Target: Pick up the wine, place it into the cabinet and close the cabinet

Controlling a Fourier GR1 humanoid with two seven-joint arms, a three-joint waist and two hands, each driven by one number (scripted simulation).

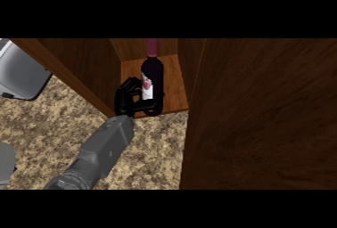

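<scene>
the wine [151, 82] stood upright inside the cabinet [79, 67], its base on the wooden shelf [176, 91] near the shelf's front edge. the bottle was dark, with a pinkish-purple capsule on the neck and a white label bearing a red mark on its left face. its neck reached up toward the shaded back of the compartment.

one hand [132, 100] was at the bottle, entering on a grey forearm [99, 153] from the lower left of the head view. the black fingers lay against the bottle's left side beside the label, and the thumb curled across the lower front of the bottle, so the hand was gripping the wine. which of the two hands this was could not be told from the view; no other hand was seen.

the cabinet was open. the door [263, 116], broad and dark brown, stood to the right of the compartment and filled the right part of the view. the cabinet's left wall slanted down to the hand.

below lay the speckled counter [46, 120]. a grey appliance [23, 71] sat at the upper left edge, apart from the cabinet.
</scene>
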